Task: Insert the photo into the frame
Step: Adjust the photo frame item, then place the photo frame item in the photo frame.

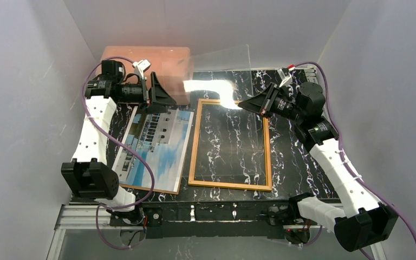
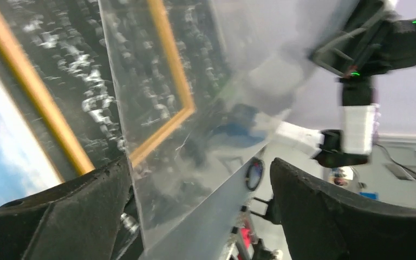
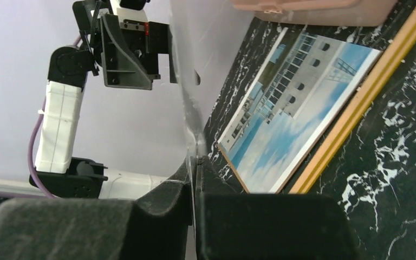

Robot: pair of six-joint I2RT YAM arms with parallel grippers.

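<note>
The frame [image 1: 195, 146] lies flat mid-table, orange-brown side up, with nothing inside it. The photo [image 1: 154, 149] lies face up to its left on a brown backing board. A clear sheet [image 1: 216, 67] is held up on edge above the frame's far end. My right gripper [image 1: 246, 104] is shut on the sheet's right edge, as the right wrist view [image 3: 195, 168] shows. My left gripper [image 1: 162, 95] is open, and the sheet's [image 2: 195, 108] left edge stands between its jaws, close to one finger [image 2: 59, 216]. The frame [image 3: 368, 92] and photo [image 3: 298, 103] also show in the right wrist view.
A pink plastic box [image 1: 146, 57] stands at the back left, behind the left gripper. White walls close in the table on the left, right and back. The brown backing board [image 1: 141, 188] shows under the photo's near edge.
</note>
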